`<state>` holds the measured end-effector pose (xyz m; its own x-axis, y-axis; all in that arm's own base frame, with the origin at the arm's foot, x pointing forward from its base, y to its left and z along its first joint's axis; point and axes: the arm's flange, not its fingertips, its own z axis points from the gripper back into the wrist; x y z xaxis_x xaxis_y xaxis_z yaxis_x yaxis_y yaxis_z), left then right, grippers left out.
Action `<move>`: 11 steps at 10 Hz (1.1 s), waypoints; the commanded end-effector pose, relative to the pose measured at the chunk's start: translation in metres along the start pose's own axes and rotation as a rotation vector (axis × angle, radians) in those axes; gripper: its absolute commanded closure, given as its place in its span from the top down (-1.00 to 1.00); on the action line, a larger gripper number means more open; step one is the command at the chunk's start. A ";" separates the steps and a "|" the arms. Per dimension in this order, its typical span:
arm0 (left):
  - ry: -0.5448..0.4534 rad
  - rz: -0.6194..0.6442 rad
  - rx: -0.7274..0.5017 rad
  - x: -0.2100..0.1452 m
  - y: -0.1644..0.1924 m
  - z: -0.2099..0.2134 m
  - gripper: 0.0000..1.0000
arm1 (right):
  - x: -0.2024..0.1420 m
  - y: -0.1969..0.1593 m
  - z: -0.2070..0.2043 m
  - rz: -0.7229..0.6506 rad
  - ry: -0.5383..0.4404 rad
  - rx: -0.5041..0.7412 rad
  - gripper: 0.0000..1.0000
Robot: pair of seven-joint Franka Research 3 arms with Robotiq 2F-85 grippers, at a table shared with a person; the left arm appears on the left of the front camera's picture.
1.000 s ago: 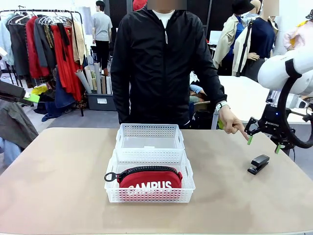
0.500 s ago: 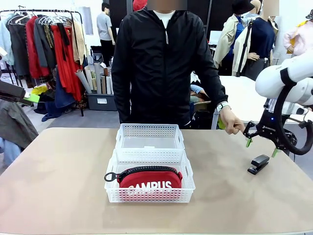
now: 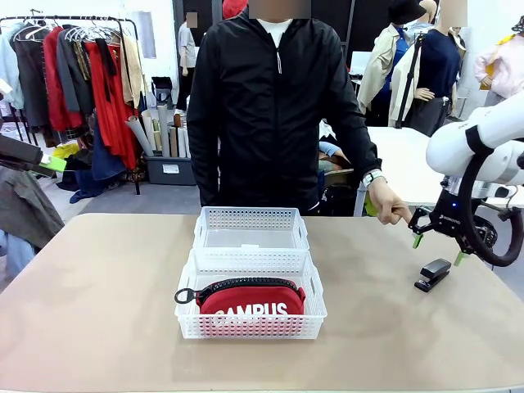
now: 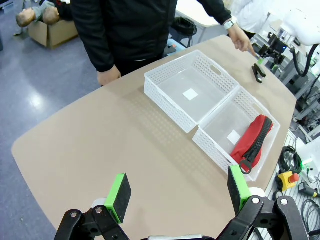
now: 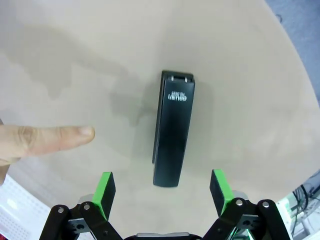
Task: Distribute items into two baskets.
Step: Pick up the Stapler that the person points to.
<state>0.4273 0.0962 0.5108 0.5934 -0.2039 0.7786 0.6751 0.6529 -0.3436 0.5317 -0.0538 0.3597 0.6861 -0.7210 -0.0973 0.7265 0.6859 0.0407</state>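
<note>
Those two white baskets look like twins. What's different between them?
The near basket holds the red pouch; the far basket shows just its bare floor. The near basket sits on the robot's side, the far basket toward the person. Both are white, lattice-walled, and butt together.

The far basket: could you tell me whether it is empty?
Empty: the far basket shows a bare floor with a white label; the red pouch lies in the near basket.
</note>
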 end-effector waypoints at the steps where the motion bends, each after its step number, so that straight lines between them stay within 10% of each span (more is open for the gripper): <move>1: -0.005 -0.005 -0.002 0.000 0.000 0.001 1.00 | 0.002 -0.001 -0.010 -0.039 -0.062 -0.020 1.00; 11: -0.005 -0.005 -0.002 0.000 0.000 0.001 1.00 | 0.016 -0.006 -0.052 -0.087 -0.136 -0.025 1.00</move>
<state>0.4273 0.0962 0.5108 0.5934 -0.2039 0.7786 0.6751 0.6529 -0.3435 0.5394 -0.0690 0.3079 0.6468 -0.7626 -0.0092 0.7623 0.6462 0.0353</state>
